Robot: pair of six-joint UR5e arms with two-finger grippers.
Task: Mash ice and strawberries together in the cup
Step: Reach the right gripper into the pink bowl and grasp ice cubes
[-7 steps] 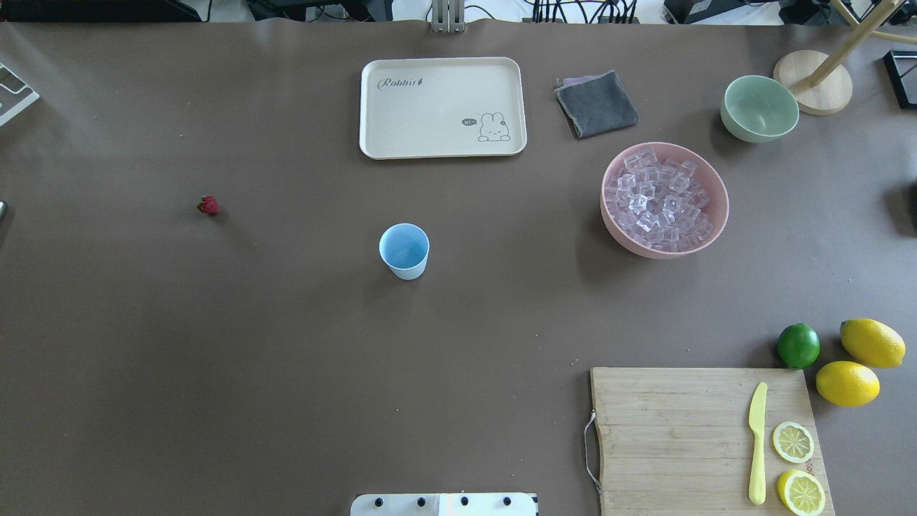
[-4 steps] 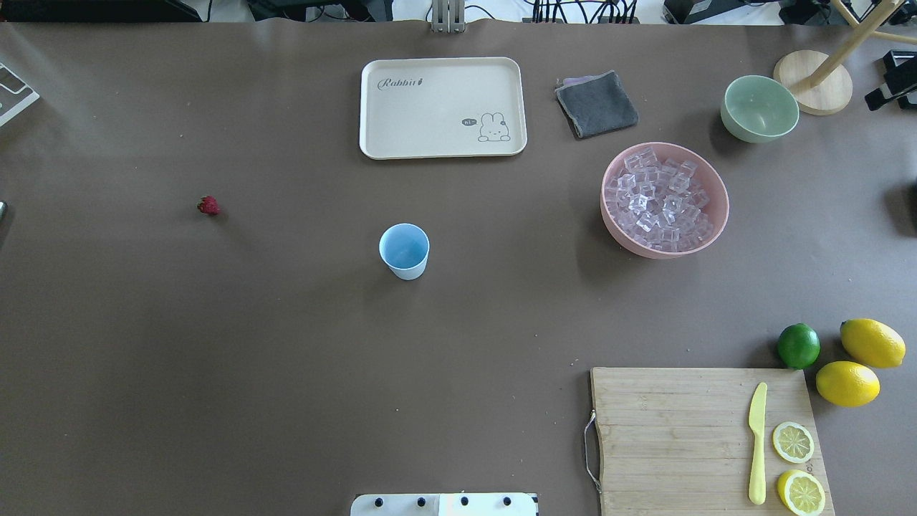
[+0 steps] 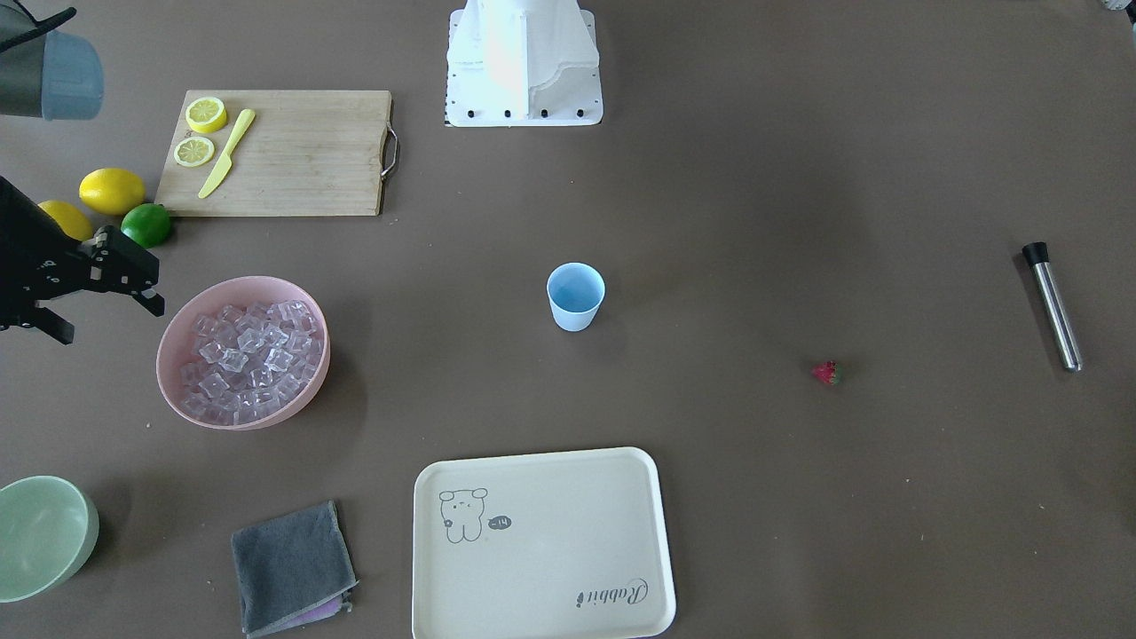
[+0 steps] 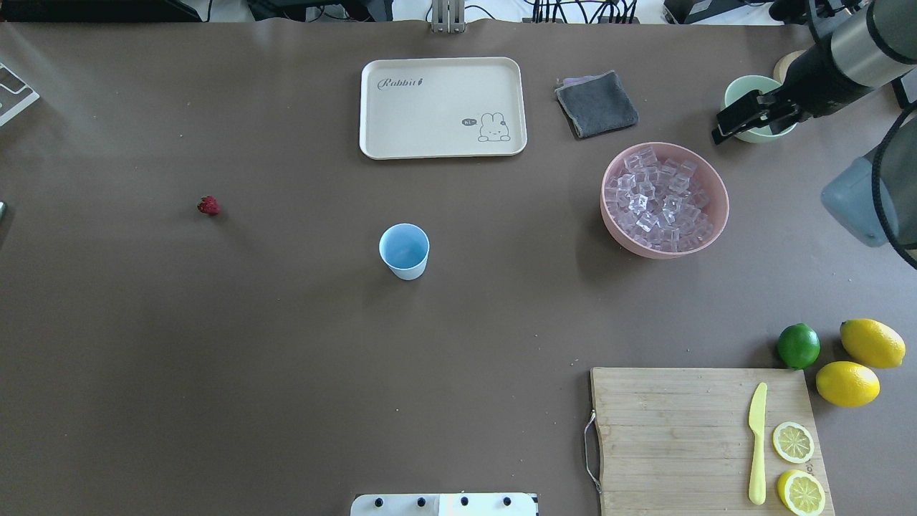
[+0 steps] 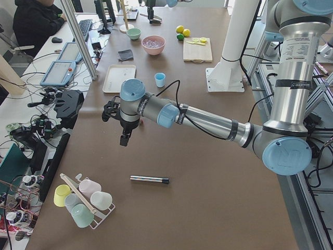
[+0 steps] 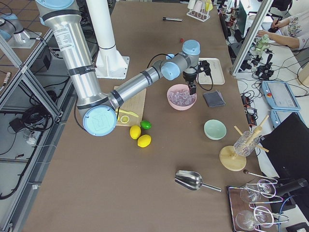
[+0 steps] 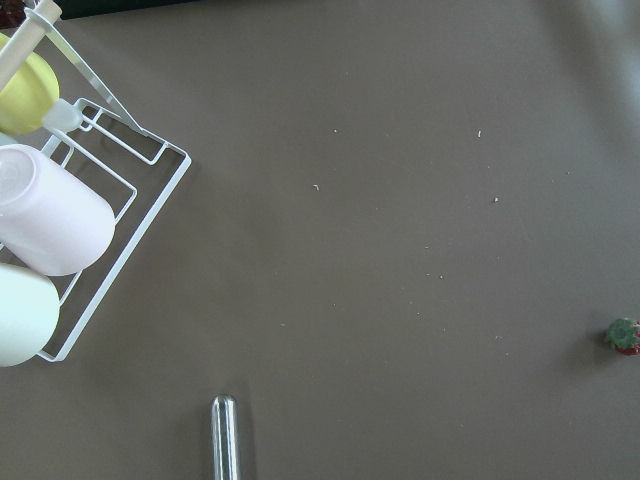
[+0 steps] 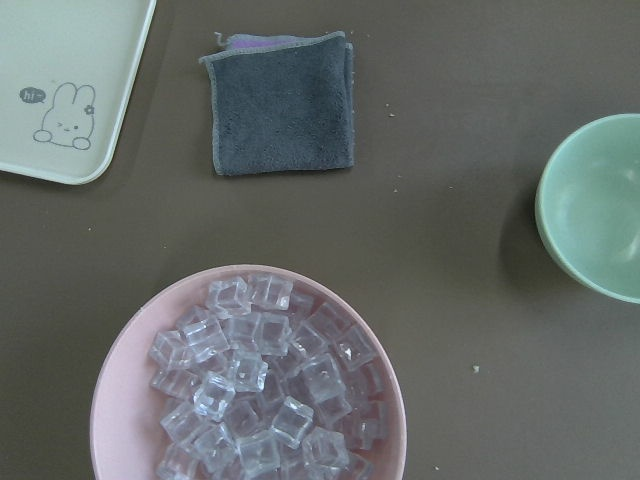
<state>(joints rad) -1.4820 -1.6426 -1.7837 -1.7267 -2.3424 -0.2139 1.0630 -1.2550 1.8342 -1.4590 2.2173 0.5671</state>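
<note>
The right gripper [image 3: 115, 325] hangs with fingers spread just beside the pink bowl [image 3: 266, 419], whose heaped ice [image 3: 244, 359] lies well below it. The cubes look hard, light and slick, so I would pinch one squarely across two flat faces. The cup [image 3: 575, 297] stands well apart from it on the desk [image 3: 799, 177]; the left gripper [image 5: 124, 136] is spread too.

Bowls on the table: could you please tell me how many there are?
2: the pink bowl, holding ice, right of the cup in the overhead view; the green bowl, empty, beyond it to the right. None seems hidden.
</note>
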